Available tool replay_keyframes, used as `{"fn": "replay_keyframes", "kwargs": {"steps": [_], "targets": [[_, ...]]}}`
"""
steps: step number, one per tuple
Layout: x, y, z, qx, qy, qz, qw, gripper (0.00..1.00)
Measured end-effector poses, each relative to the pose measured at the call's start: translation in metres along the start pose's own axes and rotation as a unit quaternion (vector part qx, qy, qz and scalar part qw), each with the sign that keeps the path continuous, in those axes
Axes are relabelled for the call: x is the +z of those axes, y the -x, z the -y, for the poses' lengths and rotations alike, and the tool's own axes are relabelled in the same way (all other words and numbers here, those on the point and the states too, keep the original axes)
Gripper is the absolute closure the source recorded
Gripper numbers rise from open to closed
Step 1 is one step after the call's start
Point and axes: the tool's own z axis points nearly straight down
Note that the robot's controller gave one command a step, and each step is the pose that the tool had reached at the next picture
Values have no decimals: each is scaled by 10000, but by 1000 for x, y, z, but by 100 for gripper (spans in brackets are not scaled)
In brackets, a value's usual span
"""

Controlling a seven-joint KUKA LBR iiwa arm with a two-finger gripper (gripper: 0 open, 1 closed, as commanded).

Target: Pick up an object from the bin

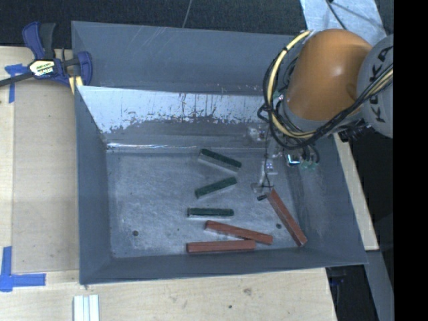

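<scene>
Long reddish-brown bar (287, 217) seen lying slanted at right of bin (93, 179) floor, upper end just beside gripper (265, 187). Whether gripper is open or closed cannot be told: tip hard to make out, wrist masked by cables (275, 99) and orange cover (328, 72).

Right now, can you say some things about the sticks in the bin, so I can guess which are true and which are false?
1. The gripper is at the upper end of the slanted red-brown stick on the right side of the bin. True.
2. Every stick is green. False: there are three dark green sticks and three red-brown ones.
3. The lowest red-brown stick lies nearly level by the front wall. True.
4. A green stick stands upright. False: all the green sticks lie flat on the bin floor.
</scene>
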Motion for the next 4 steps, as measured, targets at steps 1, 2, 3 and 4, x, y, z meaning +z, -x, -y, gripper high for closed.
{"fn": "replay_keyframes", "kwargs": {"steps": [1,2,3,4], "targets": [[-4,2,0,-7,1,41,10000,0],[49,14,-5,-495,-4,58,9988,0],[107,16,-5,-1056,-6,61,9944,0],[131,14,4,-1431,-2,79,9897,100]]}}
